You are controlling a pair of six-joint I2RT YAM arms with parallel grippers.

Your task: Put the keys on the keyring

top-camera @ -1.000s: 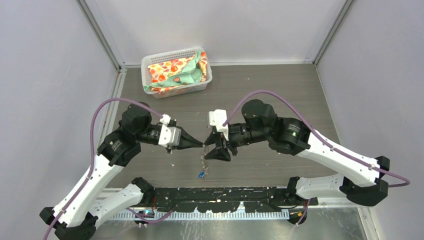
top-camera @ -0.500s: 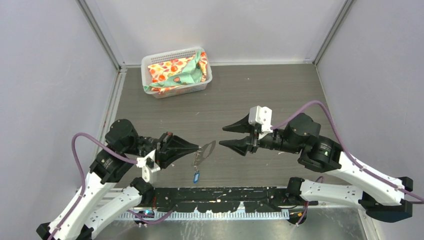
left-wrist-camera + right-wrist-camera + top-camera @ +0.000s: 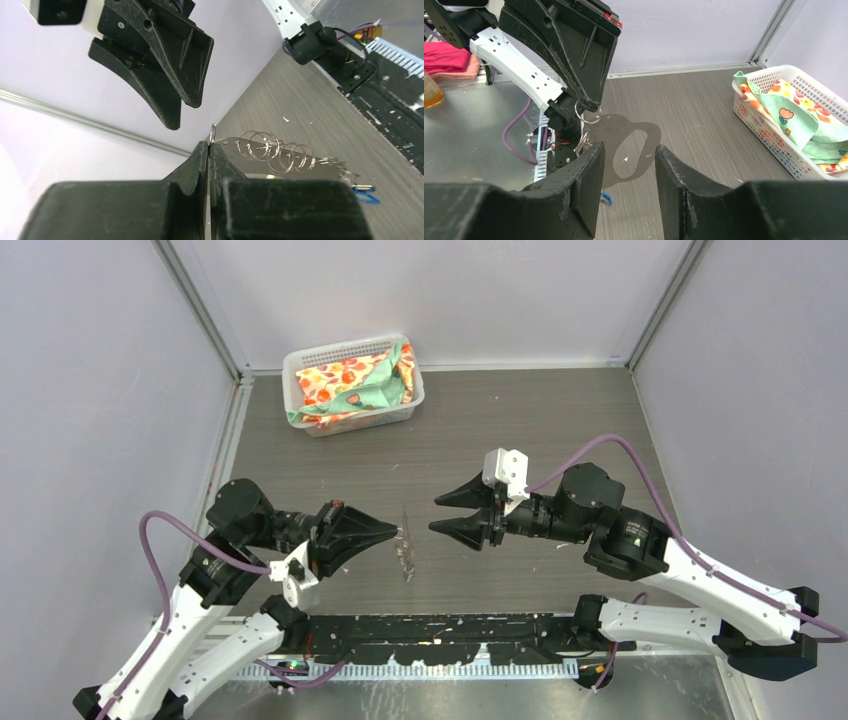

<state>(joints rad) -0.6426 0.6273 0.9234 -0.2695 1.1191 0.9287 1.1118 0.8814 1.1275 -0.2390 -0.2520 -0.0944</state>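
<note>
- The keyring (image 3: 631,150) is held in the air above the tabletop (image 3: 540,420), between the two arms and just ahead of their bases.
- The left end effector (image 3: 398,532) is closed on one end of the keyring; the left wrist view shows the jaws pressed together on the metal edge.
- Small wire rings (image 3: 260,145) hang in a row along one long side of the keyring.
- The blue key (image 3: 367,196) hangs at the keyring's far, lower end.
- The right end effector (image 3: 437,514) stands open, facing the keyring from just beside it and holding nothing. In its wrist view the oval hole sits in the gap between its fingers.
- A white basket (image 3: 345,425) holding a patterned cloth (image 3: 365,380) sits at the far left of the tabletop, well apart from both arms. Nothing lies between the end effectors and the keyring.
- A black rail (image 3: 440,630) runs along the near edge between the arm bases.
- Half a second ago the keyring showed its flat face to the top camera, with the blue key plain below it. It now shows edge-on as a thin sliver.
- The right end effector has shifted slightly toward the left arm since then. One second ago both end effectors were close together at mid-table.
- From above, the oval hole and the blue key cannot be made out.
- A yellowish spot under the keyring in the left wrist view is too small to identify as the second key.
</note>
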